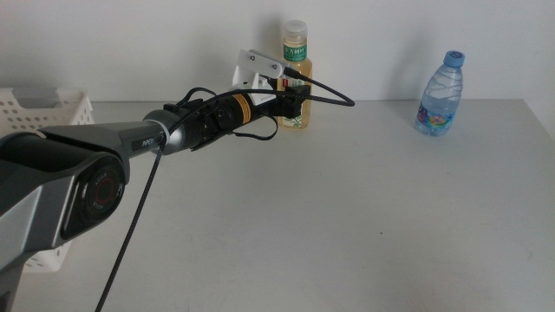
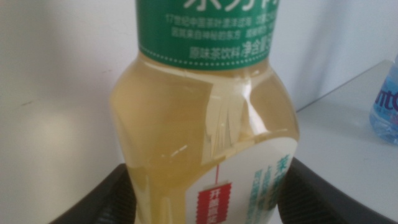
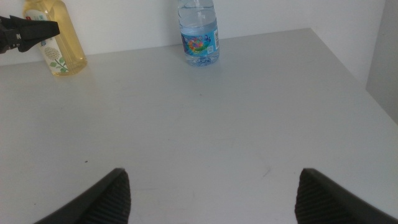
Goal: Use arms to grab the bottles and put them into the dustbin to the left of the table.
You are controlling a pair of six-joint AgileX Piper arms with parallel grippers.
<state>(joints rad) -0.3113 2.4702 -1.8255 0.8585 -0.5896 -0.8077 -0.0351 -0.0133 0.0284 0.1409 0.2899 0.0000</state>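
Tea bottle, full of yellow liquid, sits between the left claw's jaws, grip uncertain.

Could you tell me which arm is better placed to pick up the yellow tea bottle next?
Left. Its end effector already straddles the tea bottle, one jaw on each side. The right end effector sits open, near the front over the bare table.

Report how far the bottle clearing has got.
Nothing can be confirmed as binned: the inside of the white basket is hidden. In hand: the left gripper has its jaws on either side of the yellow tea bottle, which stands on the table at the back wall. Left to do: lift and bin it, then the water bottle, standing untouched. The right gripper waits open over bare tabletop.
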